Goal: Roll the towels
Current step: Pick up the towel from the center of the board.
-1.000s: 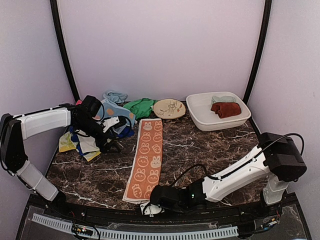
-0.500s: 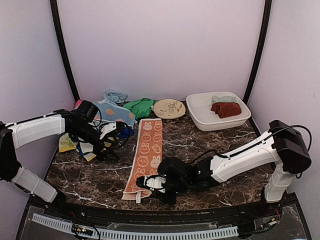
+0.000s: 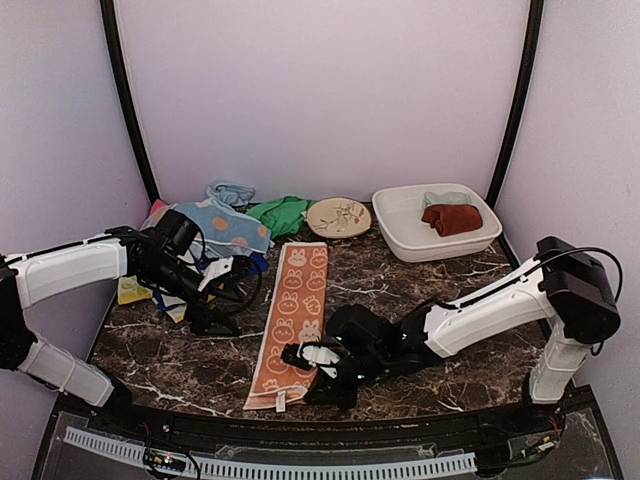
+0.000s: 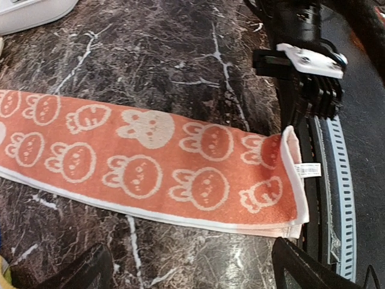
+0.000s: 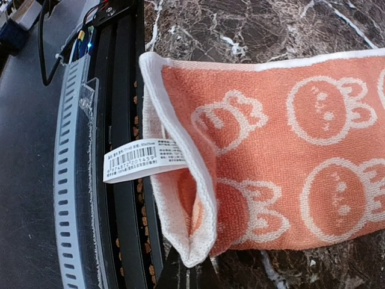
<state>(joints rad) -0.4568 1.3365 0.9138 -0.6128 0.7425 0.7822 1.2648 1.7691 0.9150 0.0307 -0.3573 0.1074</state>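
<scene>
A long orange towel (image 3: 296, 300) with a cream bunny pattern lies lengthwise on the dark marble table. My right gripper (image 3: 312, 362) is shut on its near right corner (image 5: 198, 241) and holds that corner pinched up and curled above the table. A white label (image 5: 141, 159) hangs from the raised hem. My left gripper (image 3: 228, 297) stands open just left of the towel (image 4: 150, 162), with nothing between its fingers (image 4: 78, 274). More towels lie heaped at the back left (image 3: 228, 225), among them a light blue dotted one and a green one (image 3: 280, 212).
A round patterned plate (image 3: 338, 216) sits at the back centre. A white tub (image 3: 440, 248) at the back right holds a dark red rolled towel (image 3: 452, 218) and a pale one. A slotted rail (image 3: 270, 465) runs along the near table edge, right in front of the lifted corner.
My right gripper has risen a little, lifting the towel's near corner with it. My left gripper has moved a little toward the near table edge.
</scene>
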